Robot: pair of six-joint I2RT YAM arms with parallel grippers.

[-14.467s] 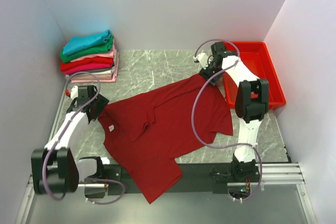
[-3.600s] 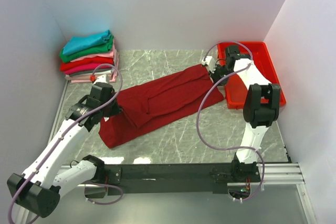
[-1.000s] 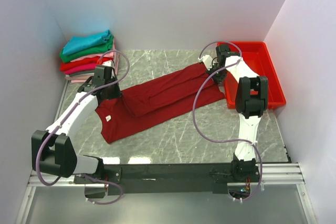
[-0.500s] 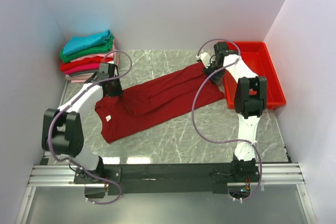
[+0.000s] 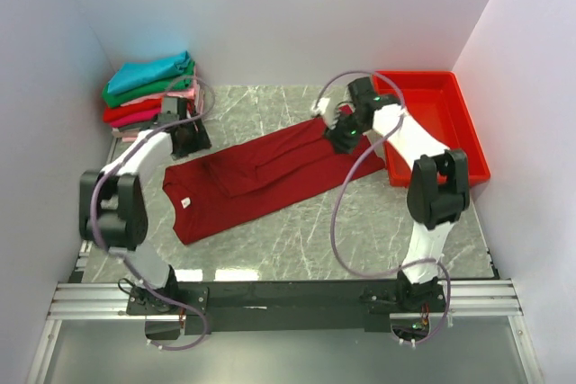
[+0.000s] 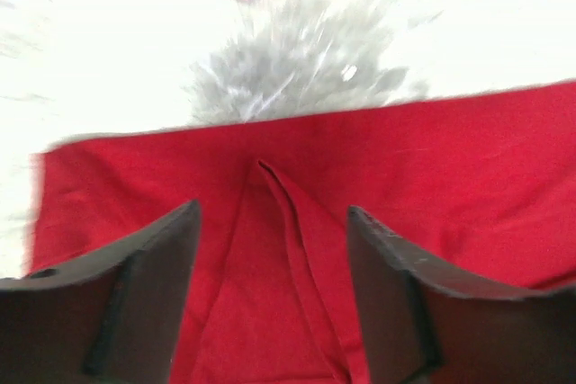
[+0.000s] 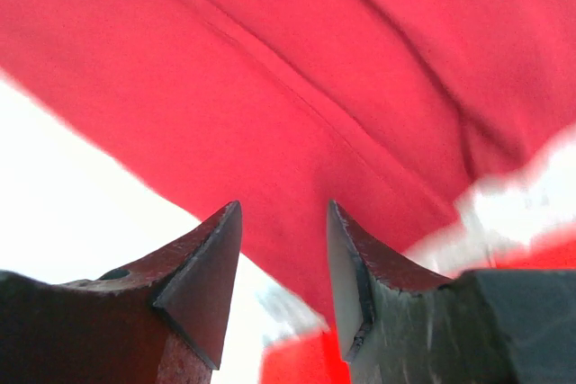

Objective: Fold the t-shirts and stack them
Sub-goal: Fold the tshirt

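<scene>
The large dark red t-shirt (image 5: 261, 177) lies folded lengthwise in a long band across the marble table, with a small white neck label (image 5: 185, 203) near its left end. It fills much of the left wrist view (image 6: 432, 168) and the right wrist view (image 7: 297, 69). My left gripper (image 5: 186, 139) is open and empty just above the shirt's far left corner (image 6: 270, 222). My right gripper (image 5: 340, 129) is open and empty above the shirt's far right end (image 7: 283, 222). A stack of folded shirts (image 5: 151, 94), teal on top, stands at the back left.
The rigid red plastic tray (image 5: 441, 123) sits at the right, close to the shirt's right end and my right arm. White walls close in the back and both sides. The grey marble table (image 5: 378, 222) shows in front of the shirt.
My left gripper has moved farther back along the shirt's left end. My right gripper has moved left, away from the tray, over the shirt's right end. The shirt lies the same.
</scene>
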